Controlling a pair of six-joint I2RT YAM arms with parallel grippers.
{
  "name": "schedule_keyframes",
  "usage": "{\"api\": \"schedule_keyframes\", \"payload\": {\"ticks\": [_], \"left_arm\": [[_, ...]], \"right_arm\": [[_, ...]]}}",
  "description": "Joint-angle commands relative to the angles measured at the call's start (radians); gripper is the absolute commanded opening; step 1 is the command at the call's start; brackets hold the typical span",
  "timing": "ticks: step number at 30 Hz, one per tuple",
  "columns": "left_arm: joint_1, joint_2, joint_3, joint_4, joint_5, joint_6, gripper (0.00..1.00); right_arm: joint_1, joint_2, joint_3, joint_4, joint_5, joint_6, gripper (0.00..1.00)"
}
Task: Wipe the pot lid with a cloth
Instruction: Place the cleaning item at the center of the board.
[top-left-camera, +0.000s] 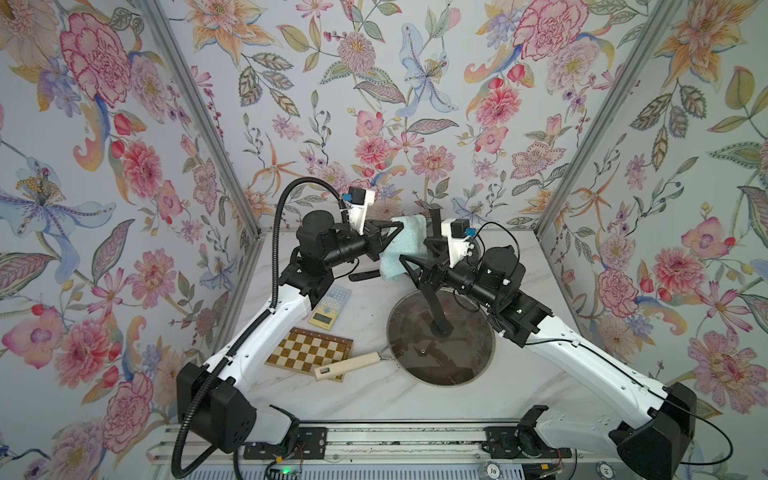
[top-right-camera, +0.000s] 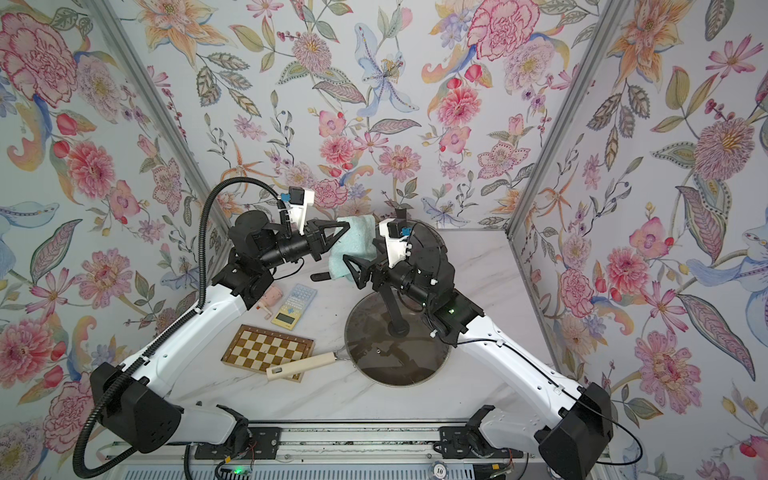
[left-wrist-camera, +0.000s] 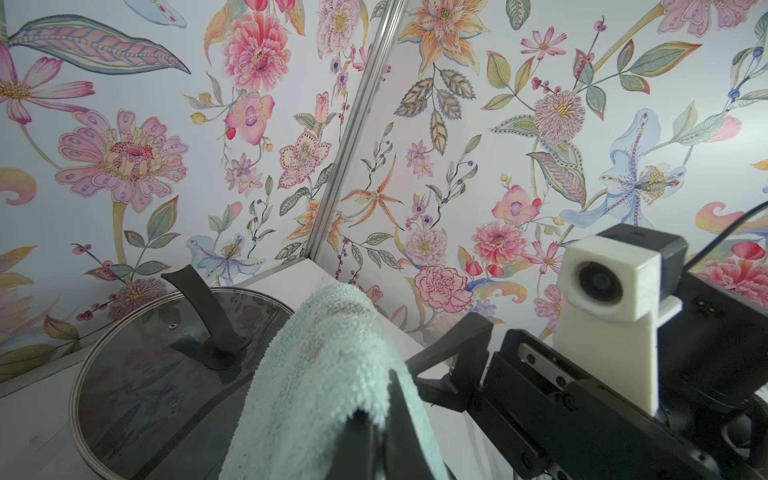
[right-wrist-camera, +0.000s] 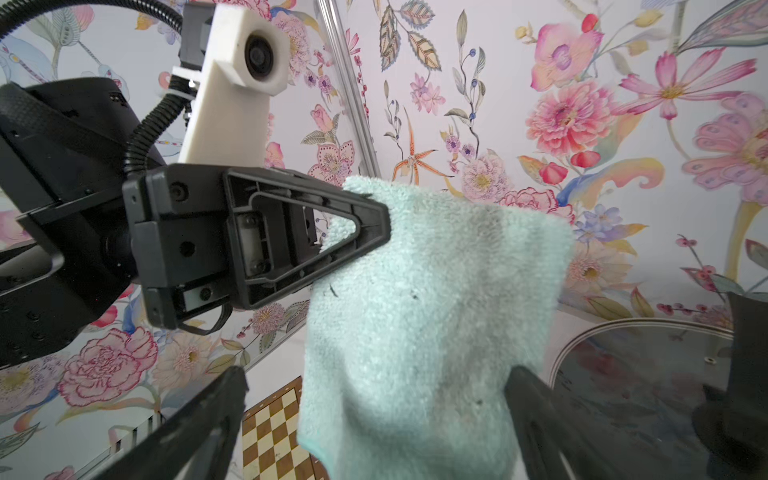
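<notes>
Above and beyond the pot lid (top-left-camera: 451, 357), the cloth (top-left-camera: 405, 249) is held aloft, pinched in the shut fingers of the left gripper (top-left-camera: 400, 226); those of the right gripper (right-wrist-camera: 376, 374) are spread wide around it, empty. Wiping is judged not yet begun.

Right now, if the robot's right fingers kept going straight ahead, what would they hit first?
The pale mint-green terry cloth. It hangs just ahead, between the open right fingers, pinched by the shut left fingers. Nothing looks nearer, though depth is unclear.
</notes>
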Motion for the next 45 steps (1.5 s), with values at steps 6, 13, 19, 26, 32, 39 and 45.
{"api": "schedule_keyframes", "payload": {"ticks": [6, 13, 19, 26, 32, 39, 45], "left_arm": [[-0.027, -0.011, 0.002, 0.033, 0.079, -0.050, 0.00], [-0.030, -0.021, 0.008, -0.022, 0.041, 0.010, 0.04], [-0.029, -0.022, 0.053, -0.129, -0.063, 0.102, 0.44], [-0.019, -0.096, 0.056, -0.248, -0.412, 0.222, 0.90], [-0.018, -0.142, 0.029, -0.300, -0.560, 0.279, 0.99], [-0.018, -0.126, 0.034, -0.275, -0.569, 0.281, 0.98], [-0.018, -0.114, 0.028, -0.246, -0.550, 0.259, 0.98]], "right_arm": [[-0.015, 0.131, 0.096, 0.108, -0.098, 0.044, 0.79], [-0.039, 0.147, 0.076, 0.170, -0.103, 0.154, 0.30], [-0.061, 0.116, 0.038, 0.187, -0.045, 0.208, 0.00], [-0.168, -0.040, -0.045, -0.015, 0.167, 0.147, 0.00], [-0.384, -0.266, -0.185, -0.281, 0.380, 0.084, 0.00], [-0.644, -0.291, -0.399, -0.379, 0.274, 0.149, 0.07], [-0.658, -0.120, -0.310, -0.555, 0.174, 0.136, 0.99]]}}
